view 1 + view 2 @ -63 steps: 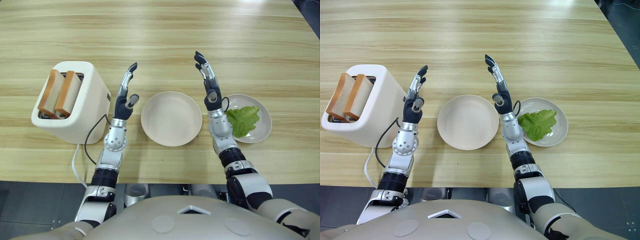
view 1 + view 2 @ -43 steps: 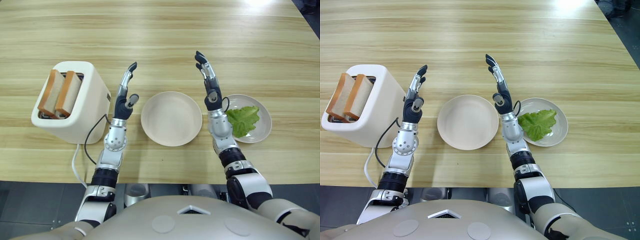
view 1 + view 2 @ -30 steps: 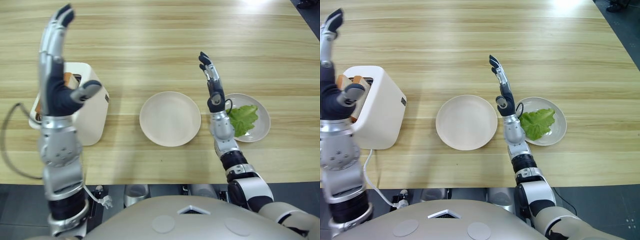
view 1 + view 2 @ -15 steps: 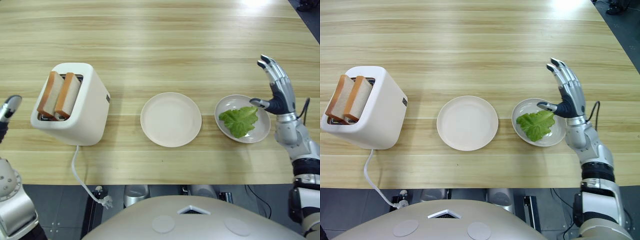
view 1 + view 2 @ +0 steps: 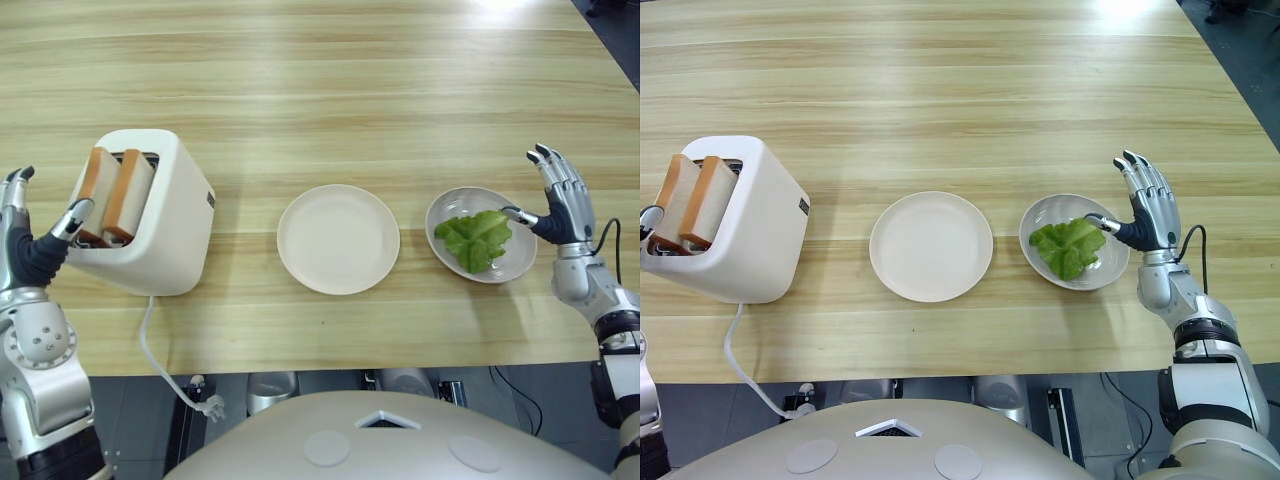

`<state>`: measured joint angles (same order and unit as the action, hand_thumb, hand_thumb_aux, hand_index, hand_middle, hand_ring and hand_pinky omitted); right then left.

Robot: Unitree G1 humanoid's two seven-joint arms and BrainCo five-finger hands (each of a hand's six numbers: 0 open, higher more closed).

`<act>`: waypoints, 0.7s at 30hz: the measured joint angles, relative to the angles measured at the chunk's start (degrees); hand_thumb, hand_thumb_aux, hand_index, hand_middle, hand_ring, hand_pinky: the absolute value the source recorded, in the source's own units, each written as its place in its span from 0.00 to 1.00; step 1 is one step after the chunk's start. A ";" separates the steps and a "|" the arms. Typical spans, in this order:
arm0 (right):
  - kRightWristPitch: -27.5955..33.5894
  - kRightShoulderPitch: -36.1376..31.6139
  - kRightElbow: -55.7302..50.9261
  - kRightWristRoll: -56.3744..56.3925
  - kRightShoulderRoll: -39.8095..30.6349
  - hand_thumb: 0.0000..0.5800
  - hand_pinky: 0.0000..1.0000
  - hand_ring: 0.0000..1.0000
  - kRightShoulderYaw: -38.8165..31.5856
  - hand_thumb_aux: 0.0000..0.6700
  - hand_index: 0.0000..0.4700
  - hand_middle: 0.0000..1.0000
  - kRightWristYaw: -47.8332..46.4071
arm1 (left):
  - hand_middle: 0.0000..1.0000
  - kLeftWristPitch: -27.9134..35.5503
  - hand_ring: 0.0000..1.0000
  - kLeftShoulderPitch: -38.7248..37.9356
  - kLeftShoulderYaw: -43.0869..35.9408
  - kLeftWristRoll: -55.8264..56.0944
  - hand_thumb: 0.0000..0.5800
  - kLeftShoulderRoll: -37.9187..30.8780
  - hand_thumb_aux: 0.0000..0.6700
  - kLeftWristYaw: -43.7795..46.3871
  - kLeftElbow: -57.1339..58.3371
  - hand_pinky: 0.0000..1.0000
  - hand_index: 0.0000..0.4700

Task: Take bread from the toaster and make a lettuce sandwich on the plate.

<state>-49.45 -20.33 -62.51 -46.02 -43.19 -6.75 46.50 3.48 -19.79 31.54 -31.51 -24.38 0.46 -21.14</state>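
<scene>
A cream toaster [image 5: 155, 215] stands at the table's left with two bread slices [image 5: 112, 194] upright in its slots. My left hand [image 5: 28, 245] is open just left of the toaster, its thumb near the slices, holding nothing. An empty cream plate [image 5: 338, 239] lies in the middle. To its right a shallow bowl [image 5: 520, 262] holds a lettuce leaf [image 5: 474, 238]. My right hand [image 5: 557, 204] is open at the bowl's right rim, its thumb pointing toward the leaf.
The toaster's white cord [image 5: 158, 355] runs off the front table edge to a plug [image 5: 207, 403]. The far half of the wooden table [image 5: 330, 80] is bare.
Left hand has come up beside the toaster, close to the bread. Right hand has dropped lower and nearer the bowl's rim. The whole picture has shifted slightly.
</scene>
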 measured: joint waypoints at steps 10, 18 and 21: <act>-0.56 -1.34 0.00 2.05 -0.13 0.00 0.00 0.00 -2.61 0.00 0.00 0.00 1.08 | 0.00 -1.01 0.00 1.47 -2.64 0.29 0.96 -3.36 0.80 -1.39 7.62 0.00 0.78; -0.63 -1.61 0.00 2.51 -0.14 0.00 0.00 0.00 -3.86 0.00 0.00 0.00 1.19 | 0.00 -3.02 0.00 3.09 -4.83 2.46 0.95 -3.82 0.78 -4.05 13.35 0.00 0.76; -0.57 -1.76 -0.01 2.73 -0.14 0.00 0.00 0.00 -4.40 0.00 0.00 0.00 1.19 | 0.00 -3.37 0.00 3.06 -5.54 2.83 1.00 -3.81 1.00 -4.69 13.73 0.00 0.98</act>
<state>-50.02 -22.09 -62.53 -43.29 -43.33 -11.15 47.69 0.11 -16.74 26.00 -28.68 -28.19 -4.23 -7.40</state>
